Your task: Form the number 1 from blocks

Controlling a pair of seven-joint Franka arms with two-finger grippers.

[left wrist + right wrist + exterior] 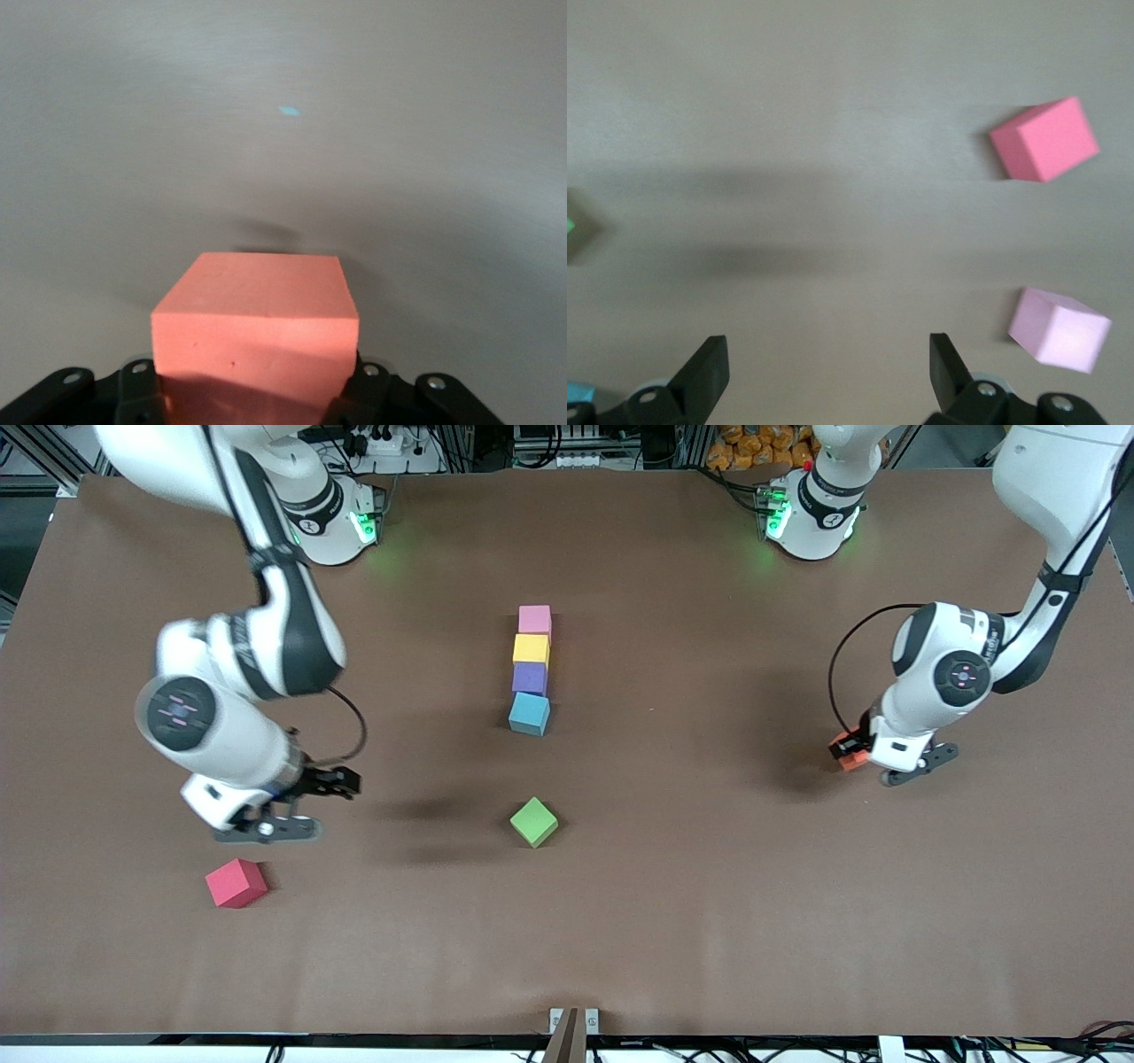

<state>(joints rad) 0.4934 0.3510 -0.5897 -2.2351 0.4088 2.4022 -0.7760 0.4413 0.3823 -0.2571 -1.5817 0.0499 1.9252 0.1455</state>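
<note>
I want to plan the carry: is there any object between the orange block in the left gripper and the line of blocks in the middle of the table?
Nothing visible. The left gripper is shut on the orange block, and the table is bare from there to the light blue block.

Eight foam cubes (532,649), two arms (266,602).

On the brown worktop (709,868), cubes are pink (534,619) (two), yellow (531,648), purple (529,678), light blue (529,714), green (533,821), red (236,882) and orange (257,328).
</note>
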